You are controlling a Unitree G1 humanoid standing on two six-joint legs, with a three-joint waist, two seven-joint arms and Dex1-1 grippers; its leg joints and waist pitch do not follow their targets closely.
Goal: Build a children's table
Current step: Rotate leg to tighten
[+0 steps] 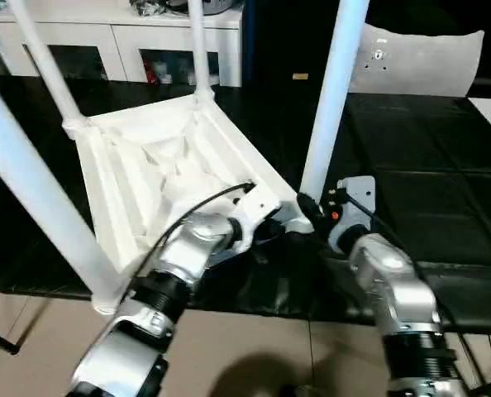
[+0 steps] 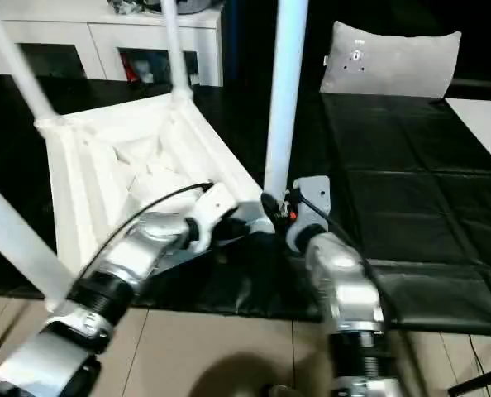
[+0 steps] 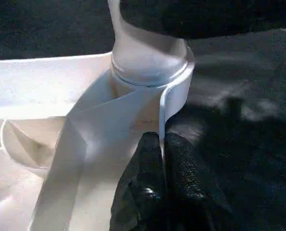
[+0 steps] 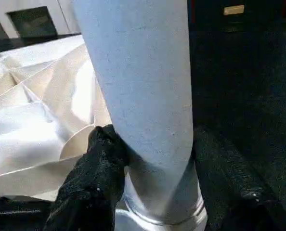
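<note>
All 4 legs stand in the upturned table (image 1: 159, 178); right claw (image 4: 152, 159) grips the nearest leg (image 1: 332, 99), left claw (image 3: 164, 185) pinched shut beside its socket (image 3: 150, 62).

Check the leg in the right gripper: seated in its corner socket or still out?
Seated. The leg stands upright with its base inside the socket; the right gripper grips it just above.

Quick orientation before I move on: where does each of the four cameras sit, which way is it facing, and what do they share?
Left eye view: on the head, looking down and forward at the upturned table top, over both silver forearms.
Right eye view: same scene, a little to the side.
Left wrist view: along the left gripper, shut on the table top's rim below a corner socket.
Right wrist view: along the right gripper, its fingers either side of a leg.
Shared: all show that leg in its corner socket.
</note>
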